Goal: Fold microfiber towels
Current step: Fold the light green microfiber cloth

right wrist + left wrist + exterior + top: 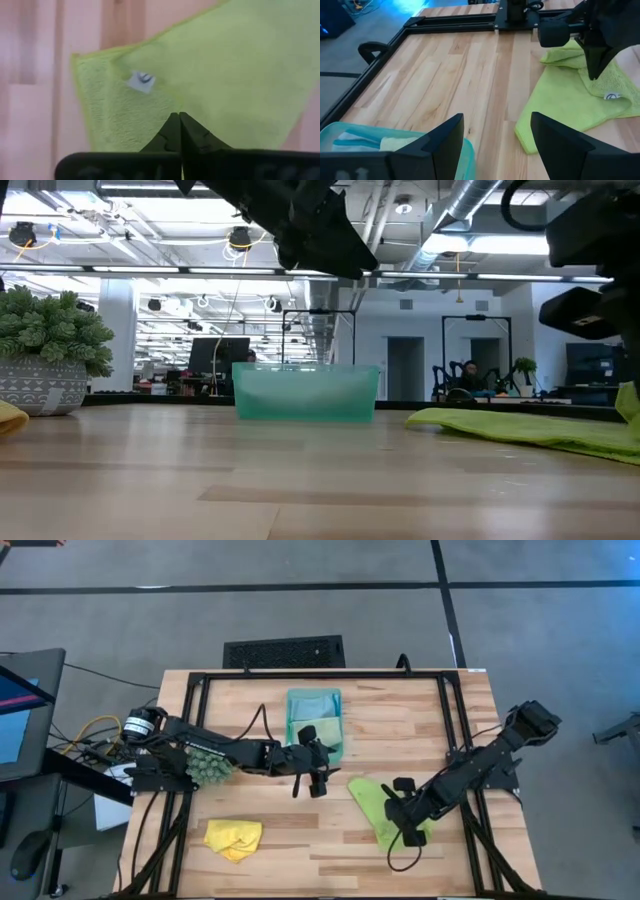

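Right claw (179,131) fingers pinched shut on lime green towel (375,802), lower right of centre on tabletop (400,725). I'd lift corner low, carry across, match edges. Left claw (312,765) partly open, empty, beside tray (335,700).

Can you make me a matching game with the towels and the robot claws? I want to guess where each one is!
Things:
1. lime green towel
2. yellow towel
3. left claw
4. right claw

States:
A. open, beside the teal tray
B. crumpled alone near the table's front edge
C. shut, pinching a towel
D. spread on the table, partly folded over

Pairs: 1-D, 2-B, 3-A, 4-C
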Motion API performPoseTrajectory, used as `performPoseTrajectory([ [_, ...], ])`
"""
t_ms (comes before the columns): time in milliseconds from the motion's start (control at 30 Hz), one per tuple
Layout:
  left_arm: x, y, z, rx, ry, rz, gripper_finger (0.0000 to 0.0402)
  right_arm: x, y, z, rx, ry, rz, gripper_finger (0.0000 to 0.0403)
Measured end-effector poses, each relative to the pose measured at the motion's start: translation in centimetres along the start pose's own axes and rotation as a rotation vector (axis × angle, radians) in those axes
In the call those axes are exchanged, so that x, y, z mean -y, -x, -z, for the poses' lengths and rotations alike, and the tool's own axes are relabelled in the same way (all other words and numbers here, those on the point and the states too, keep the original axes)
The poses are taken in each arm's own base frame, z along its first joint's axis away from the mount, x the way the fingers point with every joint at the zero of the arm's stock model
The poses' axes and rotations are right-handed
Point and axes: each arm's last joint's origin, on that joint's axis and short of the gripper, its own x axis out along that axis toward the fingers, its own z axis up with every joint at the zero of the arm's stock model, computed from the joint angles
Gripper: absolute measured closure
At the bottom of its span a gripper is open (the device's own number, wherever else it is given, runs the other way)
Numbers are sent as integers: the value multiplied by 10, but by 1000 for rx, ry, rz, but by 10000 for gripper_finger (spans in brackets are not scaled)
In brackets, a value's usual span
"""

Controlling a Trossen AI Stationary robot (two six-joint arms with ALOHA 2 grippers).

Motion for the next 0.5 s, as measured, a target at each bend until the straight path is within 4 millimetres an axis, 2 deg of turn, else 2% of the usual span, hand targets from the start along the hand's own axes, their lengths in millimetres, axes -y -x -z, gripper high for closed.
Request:
performPoseTrajectory([
  [133, 1, 0, 0, -1, -7, 18, 178, -6, 1, 2, -2, 17, -29, 396],
  [200, 3, 1, 1, -11, -63, 63, 178, -11, 9, 2, 29, 37, -20, 396],
  [400, 34, 4, 10, -15, -313, 172, 178, -26, 57, -4, 269, 101, 174, 396],
  [500, 53, -3, 21, -2, -433, 191, 178, -31, 86, -5, 409, 102, 244, 393],
])
